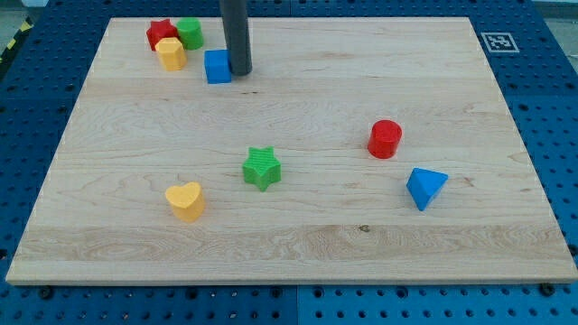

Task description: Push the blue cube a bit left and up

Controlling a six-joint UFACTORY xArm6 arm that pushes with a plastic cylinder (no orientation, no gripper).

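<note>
1. My tip [240,71] is at the upper left of the frame, the dark rod coming straight down from the top edge to meet the wooden board [298,244]
2. The tip sits right against the right side of the blue cube [218,67]; they look to be touching, though I cannot tell for sure from this angle
3. The rod carries no pincer, so nothing opens or closes and nothing is held; it only rests beside the cube
4. The blue cube lies near the board's top edge, left of the middle, just to the right of a small cluster of three blocks
5. That cluster is in the upper left corner of the board: a red star [162,33], a green cylinder [190,33] beside it on the right, and a yellow block [172,54] just below them, its exact shape hard to make out
6. The green cylinder is the closest of the three to the blue cube, near it but with a narrow gap between
7. A green star [262,168] lies near the middle of the board, a little left of centre
8. A yellow heart [185,200] lies lower left of the green star, well apart from it
9. A red cylinder [385,139] stands on the right half of the board
10. A blue pointed block [424,188], roughly a pyramid or wedge, lies just below and right of the red cylinder
11. A square black-and-white marker [498,41] is at the board's upper right corner, and a blue pegboard table [551,135] surrounds the board
</note>
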